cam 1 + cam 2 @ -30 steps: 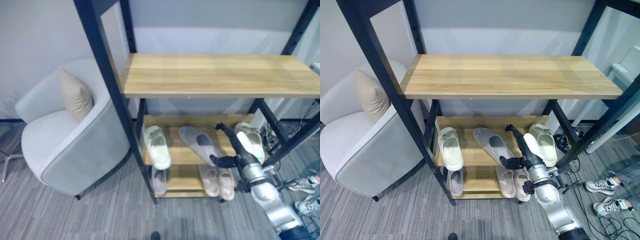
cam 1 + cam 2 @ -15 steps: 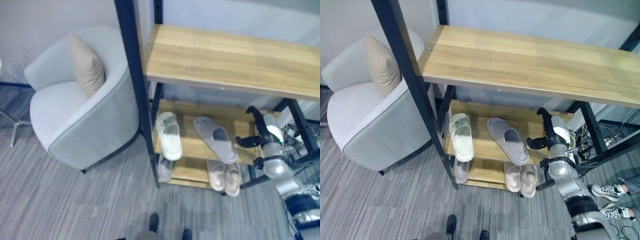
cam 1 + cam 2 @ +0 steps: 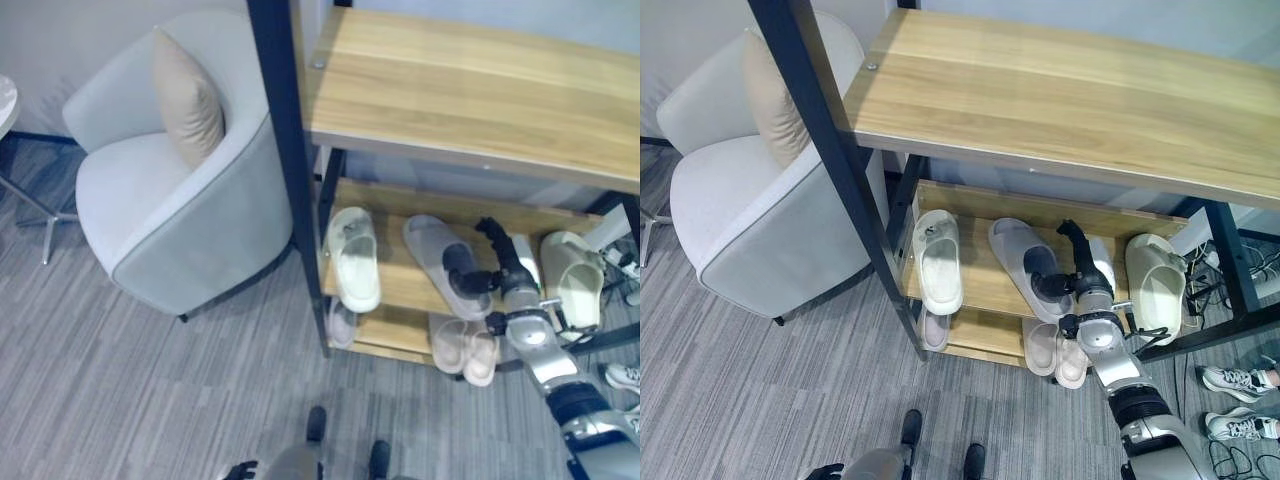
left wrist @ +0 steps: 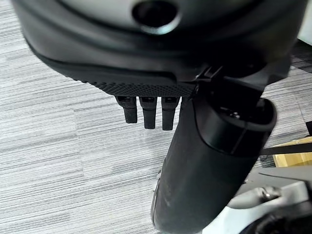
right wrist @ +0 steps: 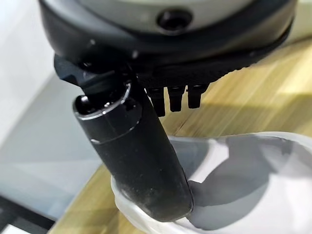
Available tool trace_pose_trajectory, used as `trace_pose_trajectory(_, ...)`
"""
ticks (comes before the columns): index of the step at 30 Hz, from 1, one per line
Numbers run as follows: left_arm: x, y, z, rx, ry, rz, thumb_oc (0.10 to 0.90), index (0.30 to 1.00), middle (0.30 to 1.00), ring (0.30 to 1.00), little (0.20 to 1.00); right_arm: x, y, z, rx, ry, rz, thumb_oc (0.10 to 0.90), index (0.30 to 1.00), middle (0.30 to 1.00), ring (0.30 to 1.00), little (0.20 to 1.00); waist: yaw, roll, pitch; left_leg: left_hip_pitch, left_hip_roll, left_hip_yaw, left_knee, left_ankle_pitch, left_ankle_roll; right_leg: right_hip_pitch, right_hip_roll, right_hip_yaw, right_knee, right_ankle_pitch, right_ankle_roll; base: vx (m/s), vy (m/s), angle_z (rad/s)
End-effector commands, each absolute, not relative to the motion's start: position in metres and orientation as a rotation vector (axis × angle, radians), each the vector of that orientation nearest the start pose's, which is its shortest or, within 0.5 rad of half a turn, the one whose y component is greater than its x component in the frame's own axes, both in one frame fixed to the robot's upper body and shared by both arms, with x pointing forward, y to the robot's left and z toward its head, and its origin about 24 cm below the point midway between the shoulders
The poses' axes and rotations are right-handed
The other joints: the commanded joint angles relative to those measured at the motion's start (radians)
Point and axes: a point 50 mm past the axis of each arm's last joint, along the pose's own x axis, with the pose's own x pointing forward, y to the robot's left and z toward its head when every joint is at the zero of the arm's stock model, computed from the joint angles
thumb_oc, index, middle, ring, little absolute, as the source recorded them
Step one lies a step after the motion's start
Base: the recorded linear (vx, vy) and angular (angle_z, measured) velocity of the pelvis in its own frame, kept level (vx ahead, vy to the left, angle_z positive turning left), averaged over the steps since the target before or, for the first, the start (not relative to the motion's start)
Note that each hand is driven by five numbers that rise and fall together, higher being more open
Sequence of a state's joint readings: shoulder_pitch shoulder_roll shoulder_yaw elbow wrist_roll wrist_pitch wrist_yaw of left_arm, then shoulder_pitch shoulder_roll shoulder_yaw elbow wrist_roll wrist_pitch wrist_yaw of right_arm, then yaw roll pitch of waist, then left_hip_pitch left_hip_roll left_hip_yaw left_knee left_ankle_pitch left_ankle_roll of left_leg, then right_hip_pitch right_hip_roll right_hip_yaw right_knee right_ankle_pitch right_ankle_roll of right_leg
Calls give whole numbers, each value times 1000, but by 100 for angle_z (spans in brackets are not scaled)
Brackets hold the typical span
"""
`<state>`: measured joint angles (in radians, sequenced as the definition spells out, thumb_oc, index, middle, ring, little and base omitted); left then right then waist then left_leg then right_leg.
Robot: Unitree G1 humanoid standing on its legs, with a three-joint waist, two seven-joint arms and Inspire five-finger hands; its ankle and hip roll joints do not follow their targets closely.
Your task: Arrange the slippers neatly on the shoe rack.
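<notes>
We're seeing the right hand (image 3: 1077, 270) reaching onto the middle shelf (image 3: 985, 290) of the shoe rack (image 3: 1040, 90), fingers extended fwd over the shelf wood, not clenched. In the right wrist view its thumb (image 5: 141, 161) is lying against the rim of a grey slipper (image 3: 1025, 265); fingers (image 5: 178, 97) are pointing straight out past it, over the wood. So the hand is touching the slipper w/ the thumb, not wrapping it. We can't tell how hard it's pressing.

The left hand (image 4: 161, 105) is hanging above grey carpet (image 3: 150, 390) in its own wrist view, fingers straight, holding nothing.

The grey slipper is lying angled on the middle shelf, roughly centre, toe toward the far-left. To its left, at the shelf's near-left edge by the black post (image 3: 290, 150), a white slipper (image 3: 353, 258) is sitting w/ its near end overhanging the edge. At the far right of the same shelf another white slipper (image 3: 1158, 285) is resting, apart from the hand.

On the bottom shelf (image 3: 395, 330) a beige pair (image 3: 1058, 352) is sitting side by side, right of centre, below the hand. A single pale slipper (image 3: 340, 325) is at the bottom shelf's left end, partly hidden.

The top shelf is light wood on a black frame. Left of the rack a grey armchair (image 3: 170, 210) w/ a beige cushion (image 3: 187, 100) is standing on the carpet. A person's sneakers (image 3: 1230, 400) are showing at the right edge.
</notes>
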<state>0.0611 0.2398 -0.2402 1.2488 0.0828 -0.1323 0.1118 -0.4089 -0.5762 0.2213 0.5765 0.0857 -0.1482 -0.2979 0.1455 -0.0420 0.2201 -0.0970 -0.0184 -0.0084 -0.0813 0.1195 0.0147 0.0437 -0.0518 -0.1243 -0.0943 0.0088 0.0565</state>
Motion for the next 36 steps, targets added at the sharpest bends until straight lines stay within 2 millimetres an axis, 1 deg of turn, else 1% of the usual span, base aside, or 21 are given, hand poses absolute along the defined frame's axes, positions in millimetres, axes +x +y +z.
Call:
trace_pose_trajectory(1,69,214,-168,478,1187,-100,800,900,900,900,900,344,-265,138,-470,-283,-298,405,307,307,307,307,25,6,-45,97,8,-51,-3,-138,-24,14,-6,1,7,-68,56,0,0,0)
trace_pose_trajectory(3,67,213,-169,474,1192,-96,800,900,900,900,900,346,-265,128,-372,-235,-302,400,300,300,300,300,25,4,-47,100,9,-50,-4,-138,-25,16,-7,-1,7,-67,56,0,0,0)
trace_pose_trajectory(7,68,214,-169,467,1194,-80,800,900,900,900,900,344,-263,116,-306,-191,-287,400,300,300,300,300,19,4,-51,104,9,-48,-5,-140,-26,21,-8,-5,7,-69,55,0,0,0)
trace_pose_trajectory(9,70,214,-169,461,1196,-71,800,900,900,900,900,333,-266,97,-187,-149,-294,400,300,300,300,300,8,4,-58,116,7,-47,-6,-147,-24,31,-9,-6,7,-72,55,11,11,2)
trace_pose_trajectory(10,69,214,-169,461,1197,-71,800,900,900,900,900,332,-266,97,-187,-149,-294,400,300,300,300,300,8,4,-58,116,7,-48,-6,-147,-24,32,-10,-6,7,-72,55,0,0,0)
trace_pose_trajectory(11,68,214,-169,457,1203,-67,800,900,900,900,900,323,-267,85,-131,-127,-301,400,300,300,300,300,0,5,-63,122,7,-45,-6,-151,-24,36,-10,-8,7,-73,56,0,0,0)
trace_pose_trajectory(12,68,214,-169,458,1204,-67,800,900,900,900,900,323,-267,84,-131,-126,-301,400,300,300,300,300,1,5,-63,123,7,-45,-6,-151,-24,37,-10,-8,7,-73,56,30,11,2)
trace_pose_trajectory(13,67,214,-169,456,1209,-60,800,900,900,900,900,312,-266,76,-104,-118,-287,400,300,300,300,300,-8,6,-68,129,6,-41,-6,-155,-23,41,-12,-7,7,-73,57,0,0,0)
trace_pose_trajectory(16,68,216,-169,449,1210,-48,800,900,900,900,900,294,-257,74,-80,-152,-212,400,300,300,300,300,-25,8,-71,140,5,-36,-6,-161,-23,48,-14,-3,9,-73,58,0,0,0)
trace_pose_trajectory(18,66,216,-169,444,1215,-50,800,900,900,900,900,272,-250,73,-64,-178,-122,400,300,300,300,300,-45,11,-78,151,5,-28,-2,-168,-23,55,-18,3,15,-76,59,3,-12,-4)
trace_pose_trajectory(19,66,216,-169,444,1216,-51,800,900,900,900,900,272,-250,73,-64,-177,-123,400,300,300,300,300,-45,11,-79,151,5,-28,-2,-168,-23,55,-18,3,15,-76,59,3,-13,-4)
trace_pose_trajectory(20,64,217,-169,442,1221,-56,800,900,900,900,900,256,-246,72,-26,-193,-76,400,300,300,300,300,-61,14,-86,158,5,-17,0,-170,-23,55,-19,7,19,-76,60,-4,-13,-6)
trace_pose_trajectory(23,64,217,-169,431,1224,-55,800,900,900,900,900,245,-246,67,-10,-179,-54,400,300,300,300,300,-74,18,-92,163,5,-9,-1,-172,-23,55,-20,12,20,-75,61,-6,-20,-9)
trace_pose_trajectory(25,64,217,-169,422,1227,-53,800,900,900,900,900,232,-247,58,27,-149,-63,400,300,300,300,300,-93,25,-98,166,7,0,-1,-170,-24,50,-22,16,26,-76,63,-19,-44,-15)
trace_pose_trajectory(27,65,217,-169,419,1223,-48,800,900,900,900,900,216,-248,38,132,-80,-96,400,300,300,300,300,-115,32,-107,169,8,13,-4,-166,-25,44,-24,23,35,-76,62,-20,-63,-15)
trace_pose_trajectory(29,66,216,-169,416,1219,-53,800,900,900,900,900,208,-248,23,203,-26,-110,400,300,300,300,300,-126,39,-112,172,8,20,-5,-165,-26,40,-24,29,43,-77,61,-4,-42,-14)
trace_pose_trajectory(30,66,216,-169,416,1220,-53,800,900,900,900,900,208,-248,23,203,-26,-110,400,300,300,300,300,-126,39,-112,172,8,20,-5,-166,-26,40,-24,30,43,-77,61,-3,-60,-14)
trace_pose_trajectory(32,67,214,-169,407,1213,-58,800,900,900,900,900,198,-248,12,246,21,-120,400,300,300,300,300,-137,45,-115,174,8,24,-6,-166,-27,36,-23,32,52,-79,60,-4,-69,-15)
trace_pose_trajectory(33,70,212,-169,406,1202,-66,800,900,900,900,900,189,-247,1,309,62,-128,400,300,300,300,300,-150,52,-116,178,11,29,-6,-166,-29,30,-20,35,70,-86,57,-4,-59,-5)
trace_pose_trajectory(34,70,212,-169,406,1202,-66,800,900,900,900,900,189,-247,1,309,62,-128,400,300,300,300,300,-150,52,-116,178,11,29,-6,-166,-29,30,-20,35,70,-86,57,-15,-118,-5)
trace_pose_trajectory(36,73,212,-168,416,1188,-79,800,900,900,900,900,181,-243,-9,349,113,-115,400,300,300,300,300,-167,64,-109,183,19,33,-5,-164,-31,7,-13,51,129,-106,47,-23,-109,-8)
